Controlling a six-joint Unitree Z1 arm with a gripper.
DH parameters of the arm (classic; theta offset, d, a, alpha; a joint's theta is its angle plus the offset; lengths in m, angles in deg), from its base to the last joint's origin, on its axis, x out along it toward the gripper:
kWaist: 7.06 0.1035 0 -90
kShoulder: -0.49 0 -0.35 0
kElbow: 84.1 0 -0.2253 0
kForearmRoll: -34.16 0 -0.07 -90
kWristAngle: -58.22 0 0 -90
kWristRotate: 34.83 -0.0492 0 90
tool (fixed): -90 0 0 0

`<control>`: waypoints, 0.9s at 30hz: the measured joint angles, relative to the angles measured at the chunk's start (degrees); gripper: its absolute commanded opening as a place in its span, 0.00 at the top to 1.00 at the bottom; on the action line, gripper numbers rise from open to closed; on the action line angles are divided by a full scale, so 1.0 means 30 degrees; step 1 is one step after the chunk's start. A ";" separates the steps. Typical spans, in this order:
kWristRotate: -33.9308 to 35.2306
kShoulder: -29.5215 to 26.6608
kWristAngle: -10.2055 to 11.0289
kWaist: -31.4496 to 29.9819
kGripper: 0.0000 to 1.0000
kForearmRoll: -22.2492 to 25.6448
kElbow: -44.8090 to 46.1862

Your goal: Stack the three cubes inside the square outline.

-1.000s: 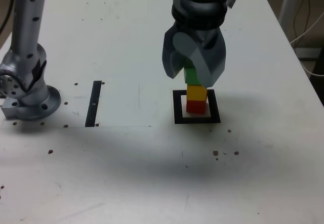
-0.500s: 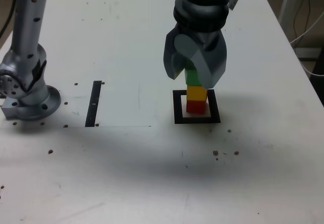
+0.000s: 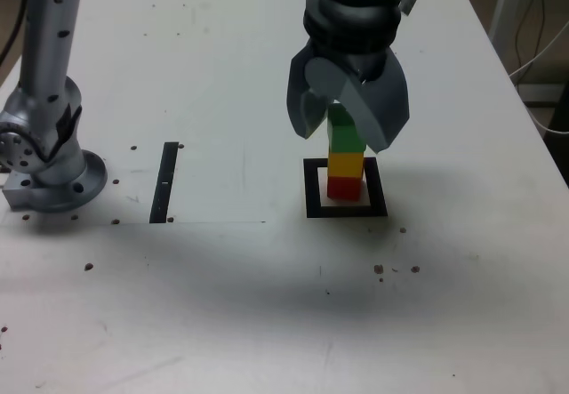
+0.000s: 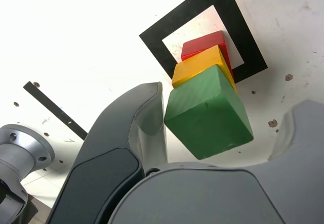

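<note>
**Three Cubes Stood Stacked as Gripper Straddled the Top Block**

The gripper (image 3: pixel 348 136) hung over the square outline (image 3: pixel 346 209) on the white table (image 3: pixel 267 305), pointing down, its wrist housing rising out of frame at the far edge. Its two grey fingers (image 3: pixel 307 100) stood spread wide on either side of the green cube (image 3: pixel 345 136); the wrist view showed a gap on one side and only near contact on the other, so nothing was gripped. The green cube (image 4: pixel 208 112) sat atop the yellow cube (image 3: pixel 346 161), which rested on the red cube (image 3: pixel 345 186) inside the outline. At the exterior view's left, the arm's base (image 3: pixel 44 167) stood beside a straight black strip (image 3: pixel 165 182).
</note>
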 measured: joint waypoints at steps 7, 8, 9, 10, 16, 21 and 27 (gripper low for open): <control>0.0000 -0.0743 0.0181 0.0000 0.09 0.0016 0.0129; 0.0001 -0.1033 0.0270 0.0000 0.09 0.0028 0.0205; 0.0004 -0.1311 0.0343 0.0000 0.09 0.0030 0.0268; 0.0010 -0.1538 0.0376 0.0001 0.09 0.0047 0.0293; 0.0031 -0.2950 0.0477 0.0009 0.09 0.0127 0.0895; 0.0044 -0.3967 0.0352 0.0344 0.08 0.0272 0.1968; 0.0736 -0.6266 0.0198 0.2379 0.07 -0.0164 0.5541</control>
